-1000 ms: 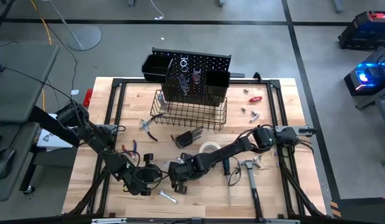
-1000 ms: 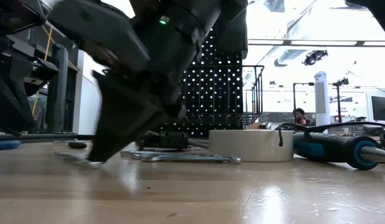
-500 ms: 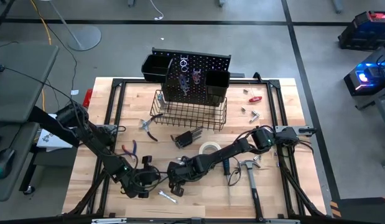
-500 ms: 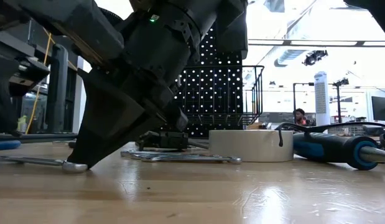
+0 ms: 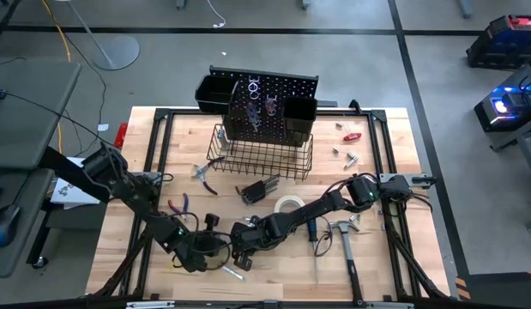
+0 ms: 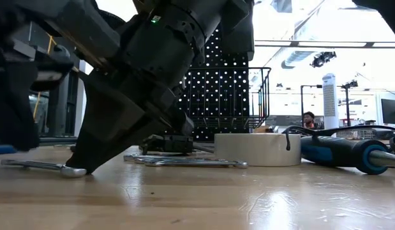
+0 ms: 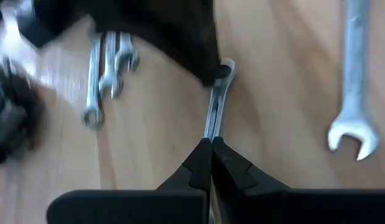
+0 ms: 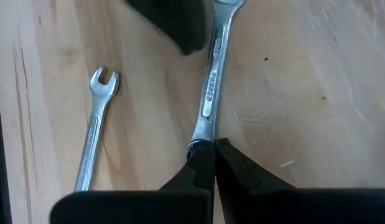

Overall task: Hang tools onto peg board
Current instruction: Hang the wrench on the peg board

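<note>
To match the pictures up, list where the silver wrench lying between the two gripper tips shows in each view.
High view: the silver steel wrench lies low in the picture, left of centre.
Low view: flat on the wood, lower left.
Left wrist view: mid-picture, running straight ahead.
Right wrist view: mid-picture, running straight ahead.
Shared landmark: the shut right gripper, its tip at one end of the wrench.

Left pincer (image 5: 215,255) has hardly shifted; wrench (image 6: 41,167) now flat on tabletop.
</note>
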You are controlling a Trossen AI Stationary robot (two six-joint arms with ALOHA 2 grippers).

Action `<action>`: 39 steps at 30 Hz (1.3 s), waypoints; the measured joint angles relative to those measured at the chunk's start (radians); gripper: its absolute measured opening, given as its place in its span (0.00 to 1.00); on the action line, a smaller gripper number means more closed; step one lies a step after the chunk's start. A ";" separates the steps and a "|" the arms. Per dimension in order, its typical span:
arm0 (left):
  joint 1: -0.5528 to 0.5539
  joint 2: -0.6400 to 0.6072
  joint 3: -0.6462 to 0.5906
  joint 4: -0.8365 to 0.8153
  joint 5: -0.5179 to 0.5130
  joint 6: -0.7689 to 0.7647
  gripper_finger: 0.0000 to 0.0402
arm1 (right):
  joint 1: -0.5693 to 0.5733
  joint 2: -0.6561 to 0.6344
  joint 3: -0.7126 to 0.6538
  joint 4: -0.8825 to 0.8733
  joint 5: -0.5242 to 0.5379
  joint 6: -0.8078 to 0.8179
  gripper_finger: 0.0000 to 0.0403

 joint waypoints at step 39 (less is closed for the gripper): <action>-0.041 -0.008 0.111 -0.263 -0.001 -0.109 0.00 | -0.004 0.029 0.266 -0.219 0.033 -0.268 0.00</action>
